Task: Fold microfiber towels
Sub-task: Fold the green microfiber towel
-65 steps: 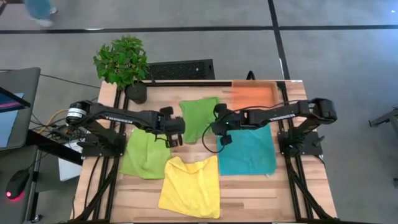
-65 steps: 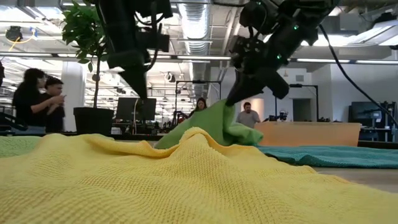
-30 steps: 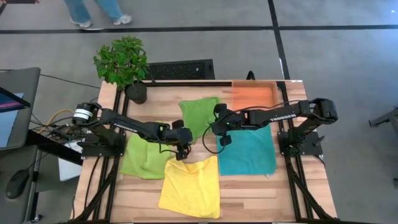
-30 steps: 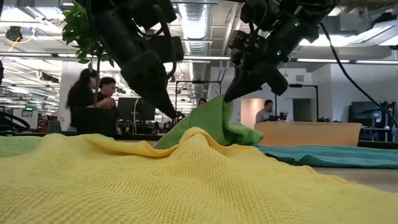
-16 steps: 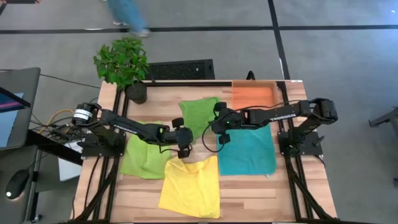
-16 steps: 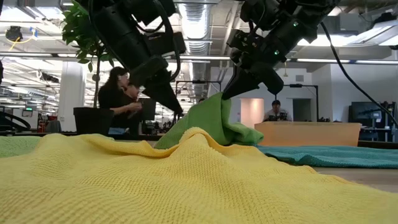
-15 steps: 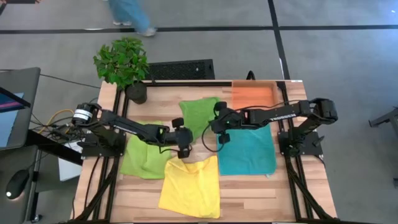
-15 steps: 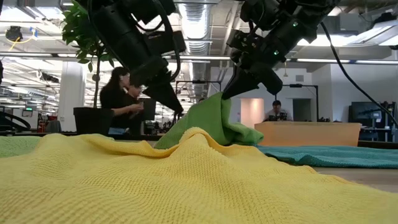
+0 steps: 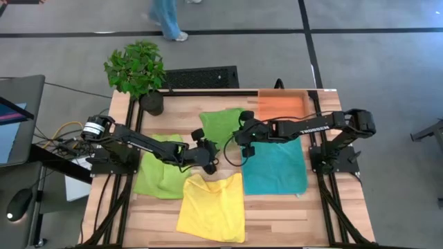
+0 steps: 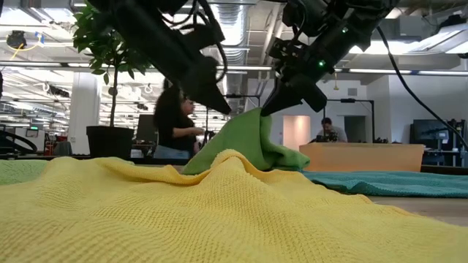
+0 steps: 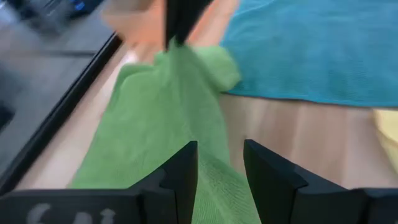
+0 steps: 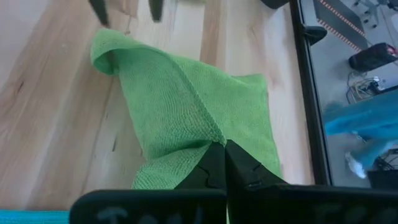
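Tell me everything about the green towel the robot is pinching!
The green towel is a soft, nubbly cloth lying at the table's back middle. The right gripper is shut on one corner, lifting it into a peak. The left gripper, open, hovers at its near edge. The rest is rumpled on the wood.

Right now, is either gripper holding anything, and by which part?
The right gripper pinches the green towel at a lifted corner; the left gripper is open, holding nothing.
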{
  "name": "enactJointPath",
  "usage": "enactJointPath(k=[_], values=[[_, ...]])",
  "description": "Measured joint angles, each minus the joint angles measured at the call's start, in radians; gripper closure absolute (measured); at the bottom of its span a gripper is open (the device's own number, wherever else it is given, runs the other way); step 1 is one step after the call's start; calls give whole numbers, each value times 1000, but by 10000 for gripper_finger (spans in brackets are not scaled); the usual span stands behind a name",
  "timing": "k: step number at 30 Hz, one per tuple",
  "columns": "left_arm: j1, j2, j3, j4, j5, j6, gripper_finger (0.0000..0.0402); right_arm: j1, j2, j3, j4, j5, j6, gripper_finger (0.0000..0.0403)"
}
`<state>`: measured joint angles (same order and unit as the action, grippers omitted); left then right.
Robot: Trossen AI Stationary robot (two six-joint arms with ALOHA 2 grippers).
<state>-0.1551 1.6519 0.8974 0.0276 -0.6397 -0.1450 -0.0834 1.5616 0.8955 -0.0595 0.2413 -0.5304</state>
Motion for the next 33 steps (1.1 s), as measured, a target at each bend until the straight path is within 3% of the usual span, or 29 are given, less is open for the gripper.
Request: enactJointPath(k=[7,13,18,33], values=[[-2,99,-1,113,-32,-17,279,0,0,0,38,2,-1,397],[-2,108,4,103,-135,-109,279,0,0,0,48,3,-19,397],[-4,117,4,99,-112,-204,279,-3,0,0,50,3,-19,397],[-2,118,4,-155,-106,-355,279,-18,0,0,58,7,-19,397]])
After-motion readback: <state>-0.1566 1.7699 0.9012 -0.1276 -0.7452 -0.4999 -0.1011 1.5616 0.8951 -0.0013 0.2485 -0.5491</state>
